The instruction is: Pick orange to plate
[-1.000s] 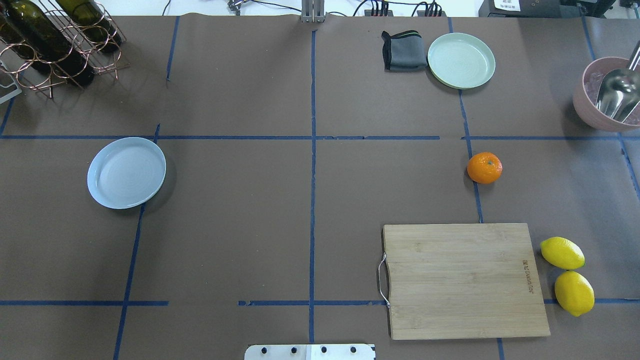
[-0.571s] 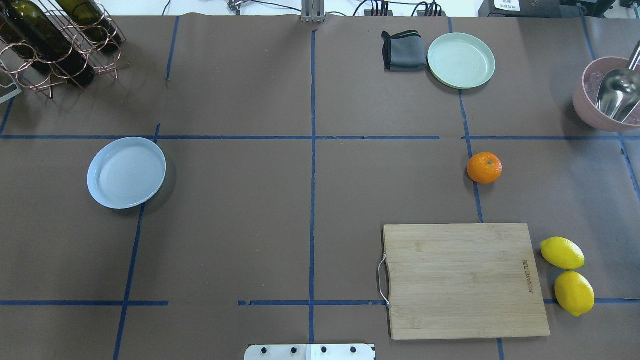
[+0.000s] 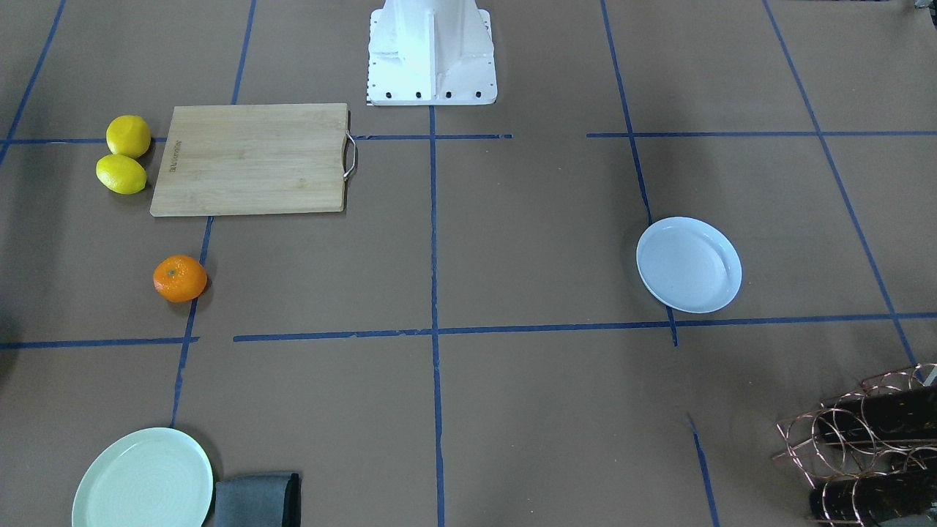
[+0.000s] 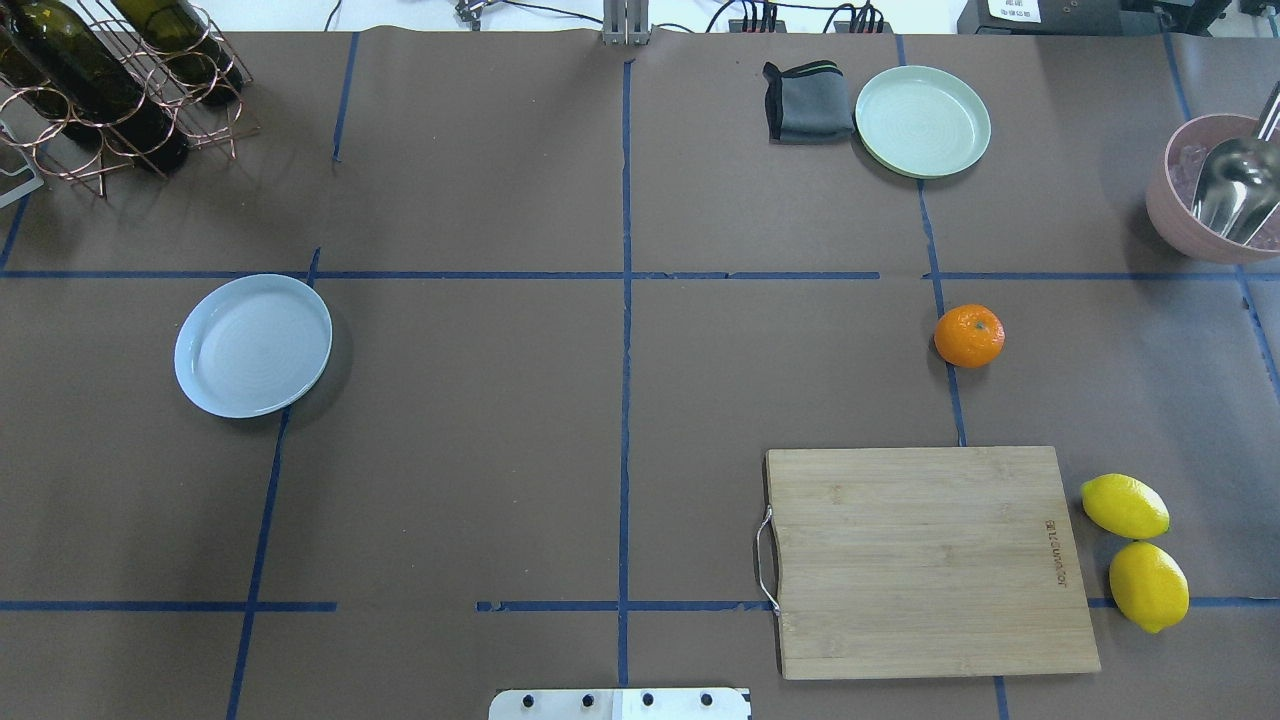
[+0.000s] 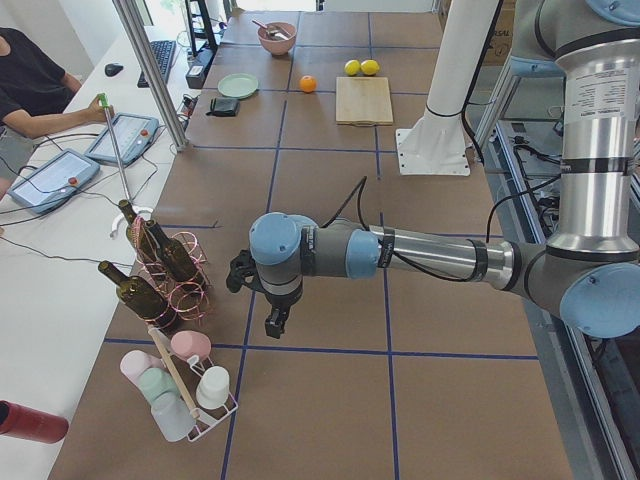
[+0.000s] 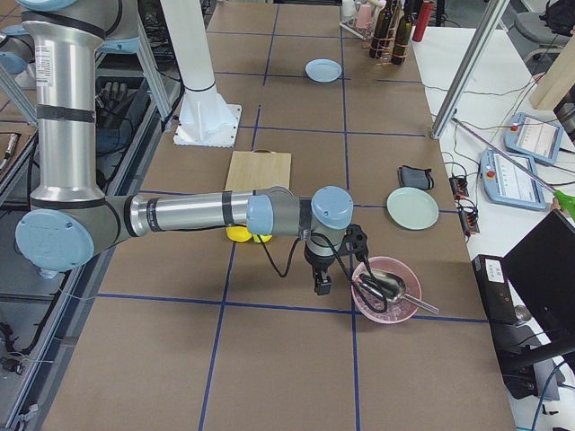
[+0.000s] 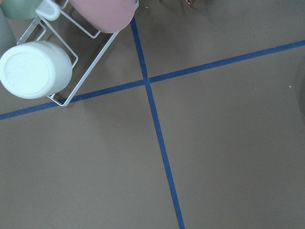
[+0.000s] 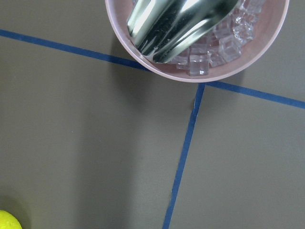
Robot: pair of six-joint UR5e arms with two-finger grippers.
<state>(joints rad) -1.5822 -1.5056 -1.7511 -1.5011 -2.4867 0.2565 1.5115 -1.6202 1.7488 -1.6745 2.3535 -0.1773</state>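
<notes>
In the front-facing view, no step of the task is being shown as done. The orange (image 3: 179,278) is resting on the table paper just beside a blue tape line. The plate (image 3: 688,264) is lying empty, well apart from it across the centre line. Between them a wide stretch of open table is being left, crossed only by tape. The cutting board (image 3: 252,157) and two lemons (image 3: 121,174) are lying near the orange on the robot's side, not touching it.

In the overhead view, neither arm is being caught over the table. A pale green plate (image 4: 922,120) and a grey cloth (image 4: 808,100) are lying beyond the orange. A pink bowl (image 4: 1165,215) is standing at the right edge, and a wine rack (image 4: 110,90) is filling the far left corner.

In the exterior left view, the left gripper (image 5: 275,318) is being held above the table near the wine rack and a cup rack (image 5: 185,395). Whether its jaws are apart cannot be told.

In the exterior right view, the right gripper (image 6: 321,283) is being held just beside the pink bowl, with its jaws equally unreadable.

In the left wrist view, only tape and a corner of the cup rack are being shown.

In the right wrist view, the bowl, holding ice and a metal scoop (image 8: 176,24), is being seen close below.

Reaching, grasping, carrying and releasing are all being judged as left to do. The bowl's rim is probably the first edge to be cleared.
</notes>
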